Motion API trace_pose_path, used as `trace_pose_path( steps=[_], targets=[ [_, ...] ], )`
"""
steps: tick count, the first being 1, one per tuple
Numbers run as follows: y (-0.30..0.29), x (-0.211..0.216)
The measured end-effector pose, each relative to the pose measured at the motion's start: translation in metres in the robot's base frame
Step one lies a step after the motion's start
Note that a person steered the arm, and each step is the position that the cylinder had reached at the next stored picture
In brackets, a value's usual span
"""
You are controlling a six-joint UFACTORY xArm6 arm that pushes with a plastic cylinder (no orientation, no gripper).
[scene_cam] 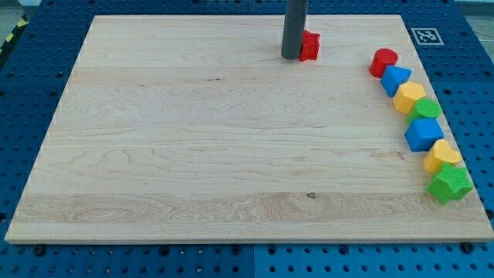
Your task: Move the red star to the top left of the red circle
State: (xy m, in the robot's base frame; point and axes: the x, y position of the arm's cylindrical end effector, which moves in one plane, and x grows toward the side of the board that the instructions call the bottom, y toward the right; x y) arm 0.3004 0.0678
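The red star [310, 46] lies near the view's top, right of centre, on the wooden board [193, 154]. My tip [292, 57] rests on the board touching the star's left side, and the rod hides part of the star. The red circle [383, 61] sits at the view's upper right, at the top of a curved row of blocks. The star is to the left of the circle and slightly higher in the view, about a hundred pixels away.
Below the red circle a curved row runs down the board's right edge: a blue block [395, 79], a yellow block [409, 97], a green block [425, 109], a blue cube [423, 133], a yellow block [441, 156], a green star-like block [450, 184].
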Motion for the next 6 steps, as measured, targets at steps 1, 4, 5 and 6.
trace_pose_path(
  steps=[1,4,5,6],
  targets=[
    [-0.005,-0.012],
    [0.037,-0.027],
    [0.057,-0.031],
    [0.076,-0.031]
  ],
)
